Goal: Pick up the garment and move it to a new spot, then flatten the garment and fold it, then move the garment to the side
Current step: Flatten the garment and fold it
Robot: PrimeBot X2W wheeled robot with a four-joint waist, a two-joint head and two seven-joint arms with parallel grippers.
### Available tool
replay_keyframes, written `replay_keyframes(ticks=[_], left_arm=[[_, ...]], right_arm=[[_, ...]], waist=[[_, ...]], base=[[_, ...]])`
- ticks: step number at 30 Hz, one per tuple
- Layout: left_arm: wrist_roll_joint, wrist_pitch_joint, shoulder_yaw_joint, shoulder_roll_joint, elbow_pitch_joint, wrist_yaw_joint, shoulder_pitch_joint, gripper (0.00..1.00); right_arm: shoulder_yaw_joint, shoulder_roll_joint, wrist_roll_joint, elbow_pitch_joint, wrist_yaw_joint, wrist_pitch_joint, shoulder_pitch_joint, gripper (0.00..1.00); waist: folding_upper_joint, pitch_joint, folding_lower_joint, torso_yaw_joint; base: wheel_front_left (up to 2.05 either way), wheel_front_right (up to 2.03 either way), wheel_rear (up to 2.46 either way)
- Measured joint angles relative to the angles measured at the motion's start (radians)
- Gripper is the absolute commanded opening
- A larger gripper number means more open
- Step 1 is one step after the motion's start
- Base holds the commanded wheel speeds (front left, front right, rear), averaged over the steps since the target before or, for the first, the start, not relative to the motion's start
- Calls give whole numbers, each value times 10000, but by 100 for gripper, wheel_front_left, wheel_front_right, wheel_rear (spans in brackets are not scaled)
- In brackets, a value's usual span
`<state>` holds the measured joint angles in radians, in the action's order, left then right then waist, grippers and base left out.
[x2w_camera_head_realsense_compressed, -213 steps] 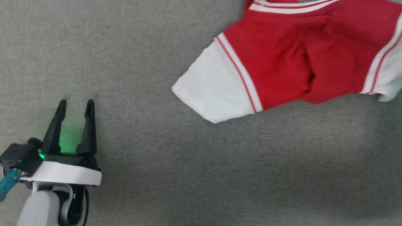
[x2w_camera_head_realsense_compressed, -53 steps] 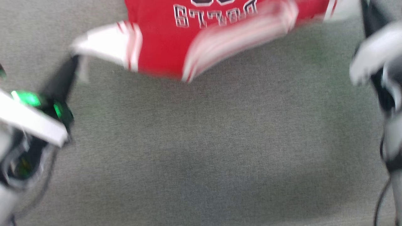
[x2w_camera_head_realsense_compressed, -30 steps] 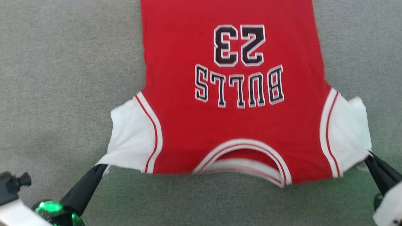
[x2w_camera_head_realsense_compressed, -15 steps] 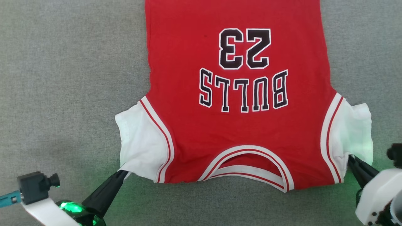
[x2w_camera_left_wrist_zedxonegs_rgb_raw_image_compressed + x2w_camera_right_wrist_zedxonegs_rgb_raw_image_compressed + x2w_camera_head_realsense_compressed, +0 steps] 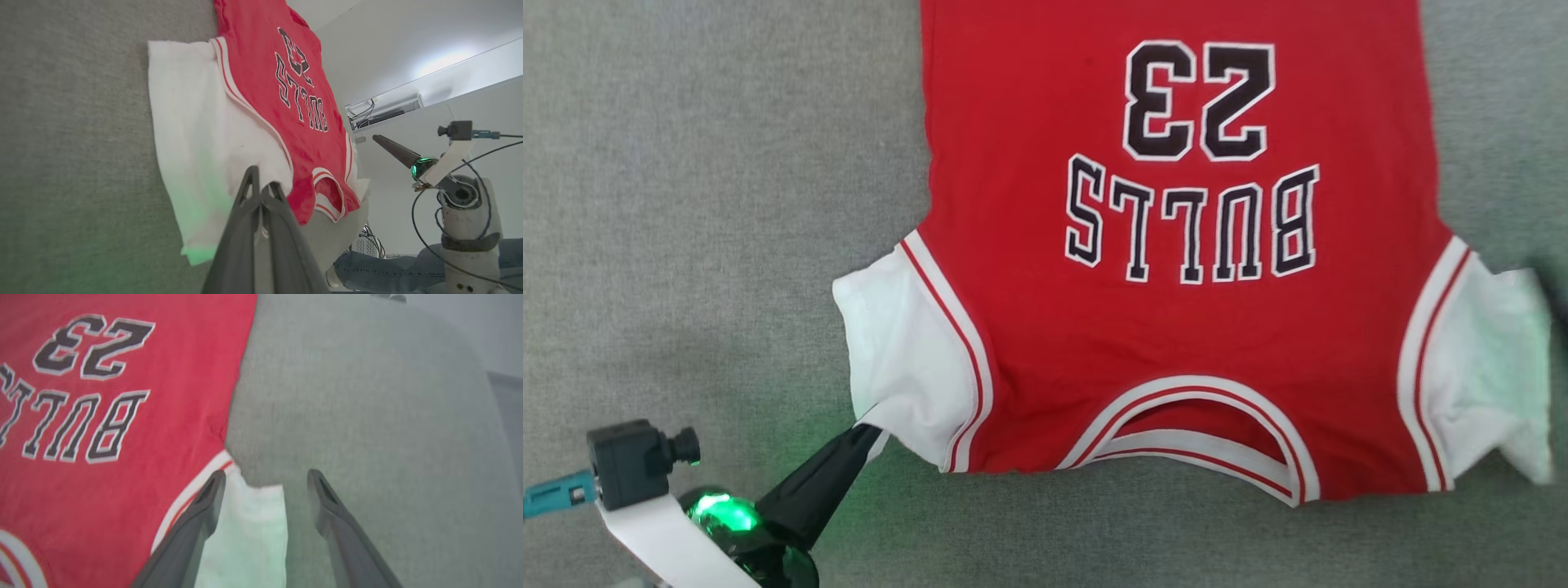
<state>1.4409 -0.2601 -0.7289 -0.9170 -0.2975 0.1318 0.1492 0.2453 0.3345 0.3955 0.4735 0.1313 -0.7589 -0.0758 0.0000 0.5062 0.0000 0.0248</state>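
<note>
Lying place: the garment (image 5: pixel 1176 327) is spread print side up on a grey cloth surface (image 5: pixel 686 204), right of centre in the head view, its top end running off that view's upper edge.
Heading: the collar (image 5: pixel 1201 425) is the end nearest the robot and the hem is the far end, so the lettering reads upside down from the head.
Long axis: collar to hem, running straight away from the robot; the two sleeves stick out across it, one to each side.
Left sleeve (image 5: pixel 898 351): white, mostly flat, with its near corner drawn to a point.
Left gripper (image 5: pixel 864 431): fingers pressed together on that near corner, pinching the cloth.
Right sleeve (image 5: pixel 1478 376): white, a little rumpled at its near corner.
Right gripper (image 5: pixel 265 477): fingers apart and holding nothing, poised above the outer edge of that sleeve.
Step in hand: flattening, as I judge it; the body already lies smooth and only the sleeve corners look uneven.
Next move: probably keeping hold on the left and dragging the garment along by the corner, while taking a new hold on the right. The cloth is soft, so it needs low, even pulls along the surface.
</note>
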Motion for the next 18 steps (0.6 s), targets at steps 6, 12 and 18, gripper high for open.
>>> replay_keyframes(ticks=[6, 12, 18], left_arm=[[-351, -13, -186, -56, -458, 0, 692, 0], [-734, -29, -489, -63, -874, 0, 1297, 0], [-665, -29, -794, 291, -1043, 0, 1735, 0]], right_arm=[[-196, 378, -378, -1145, -2, -1310, -3850, 100], [-941, 259, -1473, -4046, -2, -2130, -7511, 100], [-681, 339, -3122, -6719, -2, -2249, -9570, 100]], waist=[[0, 537, 0, 399], [0, 1092, 0, 1024], [0, 1586, 0, 1787]], base=[[0, 0, 0], [0, 0, 0], [0, 0, 0]])
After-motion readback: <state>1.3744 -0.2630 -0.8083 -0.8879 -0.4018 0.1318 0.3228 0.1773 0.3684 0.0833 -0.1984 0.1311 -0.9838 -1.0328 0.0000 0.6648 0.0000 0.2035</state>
